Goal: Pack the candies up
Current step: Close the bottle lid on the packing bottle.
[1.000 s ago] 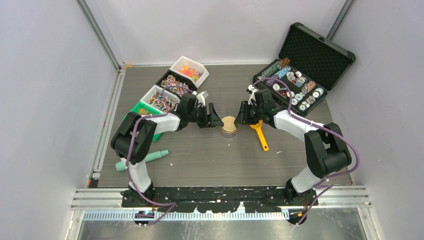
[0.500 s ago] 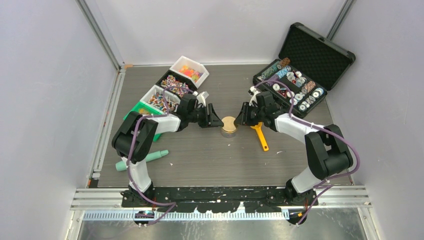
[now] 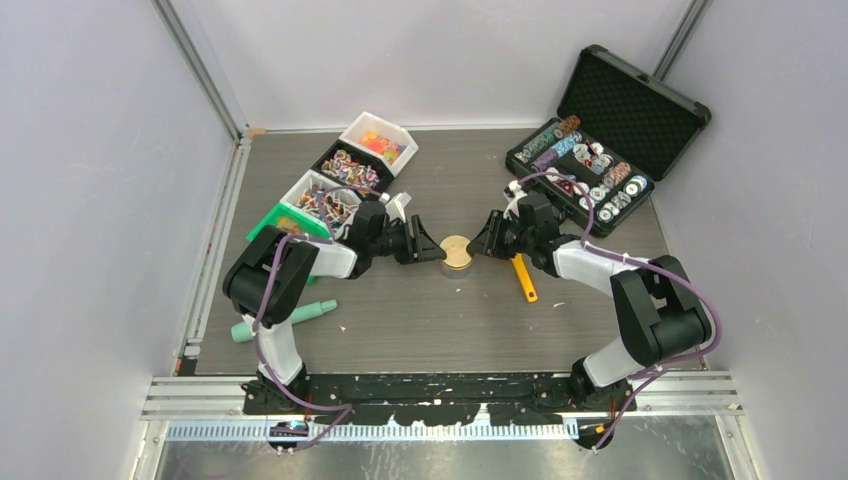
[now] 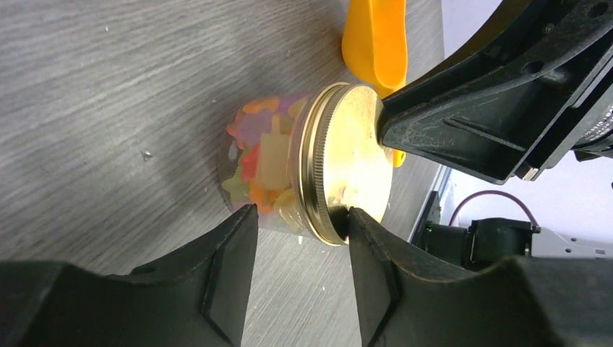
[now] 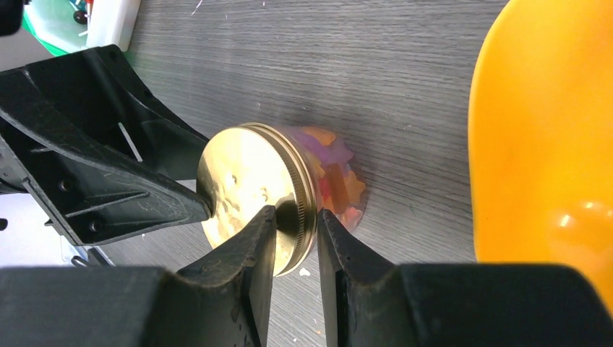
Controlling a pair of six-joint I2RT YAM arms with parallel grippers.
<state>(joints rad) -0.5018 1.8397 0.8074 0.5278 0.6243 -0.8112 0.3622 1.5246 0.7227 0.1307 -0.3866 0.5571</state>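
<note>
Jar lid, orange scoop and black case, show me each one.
jar lid (image 4: 353, 155), left wrist view, centre of its flat gold top
scoop (image 5: 549, 130), right wrist view, middle of its orange bowl
case (image 3: 632, 106), top view, foam lining of its open lid

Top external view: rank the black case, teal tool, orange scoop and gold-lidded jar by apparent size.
1. black case
2. teal tool
3. orange scoop and gold-lidded jar, unranked: the scoop's bowl is hidden under the right gripper.
</note>
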